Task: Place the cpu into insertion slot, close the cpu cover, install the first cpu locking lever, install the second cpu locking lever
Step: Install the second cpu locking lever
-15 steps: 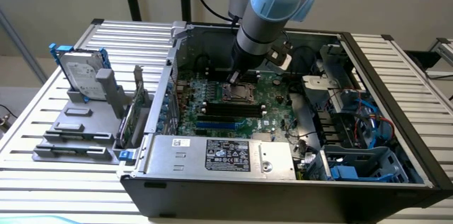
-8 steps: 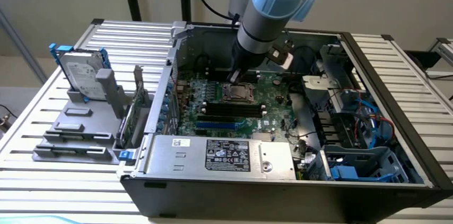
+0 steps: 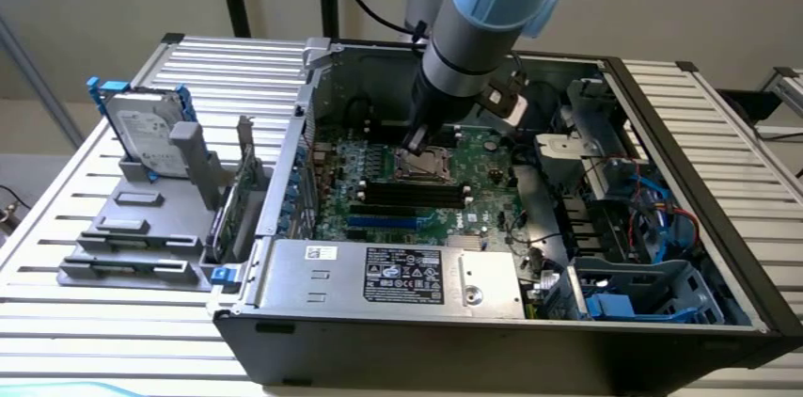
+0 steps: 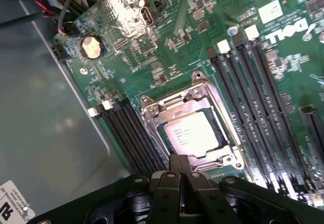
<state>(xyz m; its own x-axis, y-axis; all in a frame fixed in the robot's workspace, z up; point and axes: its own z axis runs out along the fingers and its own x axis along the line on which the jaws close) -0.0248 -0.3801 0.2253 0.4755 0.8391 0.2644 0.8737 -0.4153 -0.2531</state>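
Observation:
The cpu (image 4: 191,133), a pale square chip, lies in the insertion slot (image 4: 152,113) on the green motherboard. The silver cpu cover (image 4: 200,89) lies flat around it, and the chip's top shows through the cut-out. My gripper (image 4: 179,169) is shut with its black fingertips pressed together at the socket's edge, and nothing shows between them. In the exterior view the arm reaches down into the open computer case, and the gripper (image 3: 413,144) is at the socket (image 3: 424,165). I cannot tell how the locking levers stand.
Long black memory slots (image 4: 255,97) flank the socket on both sides. A coin battery (image 4: 91,47) sits on the board. A power supply (image 3: 391,277) lies at the case front, blue drive bays (image 3: 653,295) and cables on the exterior view's right, and a hard drive (image 3: 141,126) outside the case on its left.

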